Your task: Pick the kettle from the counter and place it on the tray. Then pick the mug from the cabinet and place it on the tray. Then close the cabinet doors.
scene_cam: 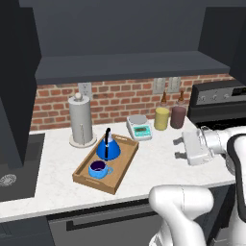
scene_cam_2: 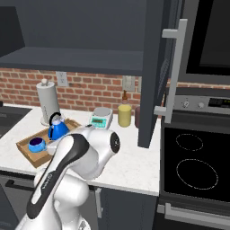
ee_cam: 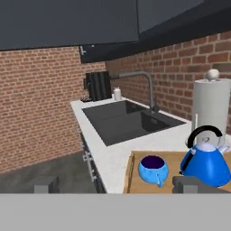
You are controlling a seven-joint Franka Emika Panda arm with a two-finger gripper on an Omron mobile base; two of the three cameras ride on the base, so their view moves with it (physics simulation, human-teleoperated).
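From the left base view, the kettle [scene_cam: 108, 148] and the mug [scene_cam: 98, 169] both sit in the tray [scene_cam: 122, 168] on the counter [scene_cam: 153, 166]; the gripper [scene_cam: 179, 148], at three o'clock from them, hangs spread and empty.

From the right base view, one cabinet door [scene_cam_2: 157, 72] stands swung out.

The hand view shows the mug at nine o'clock of the kettle.

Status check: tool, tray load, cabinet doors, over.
Tool open, empty, over counter. Kettle and mug both on tray. Cabinet door open, not yet closed.
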